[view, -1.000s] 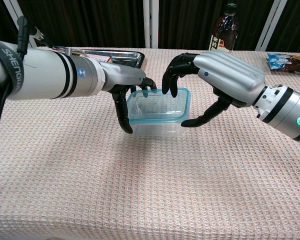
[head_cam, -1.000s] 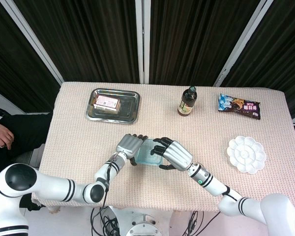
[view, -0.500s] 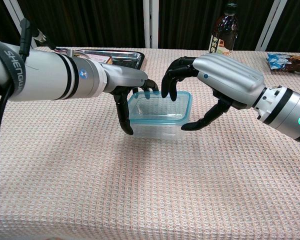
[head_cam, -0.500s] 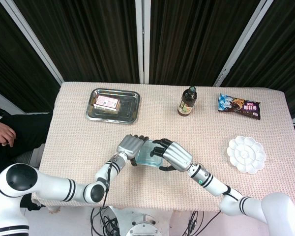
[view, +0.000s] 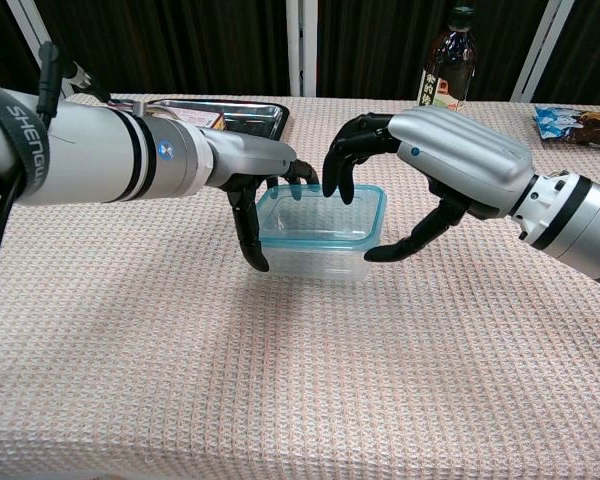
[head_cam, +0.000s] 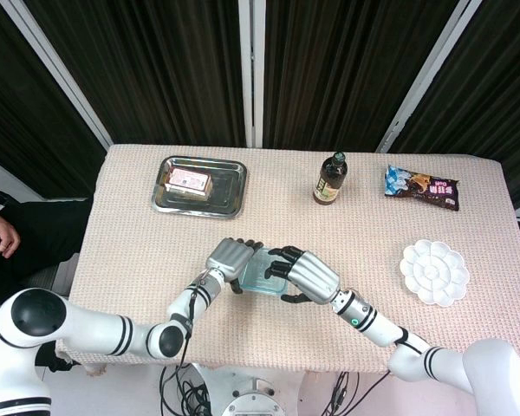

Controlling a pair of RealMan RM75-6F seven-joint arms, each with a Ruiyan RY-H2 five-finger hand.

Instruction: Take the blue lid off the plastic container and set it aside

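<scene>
A clear plastic container [view: 315, 260] with a blue-rimmed lid [view: 325, 238] stands mid-table, near the front; in the head view the lid [head_cam: 258, 271] shows between the two hands. My left hand [view: 248, 165] [head_cam: 230, 257] grips the container's left end, thumb down its front and fingers behind. My right hand [view: 450, 150] [head_cam: 309, 274] arches over the right end. Its fingertips [view: 332, 186] are over the lid's top and its thumb presses the near right corner. The container's far side is partly hidden by the hands.
A steel tray [head_cam: 234, 192] holding a packet [head_cam: 187, 181] sits at the back left. A dark bottle [head_cam: 331, 178] stands at the back middle, a snack bag [head_cam: 421, 188] at the back right, a white palette [head_cam: 434, 272] at the right. A person's hand [head_cam: 0, 238] shows past the left edge.
My right hand has hardly moved. The container has moved a touch nearer the front. The left hand keeps its hold.
</scene>
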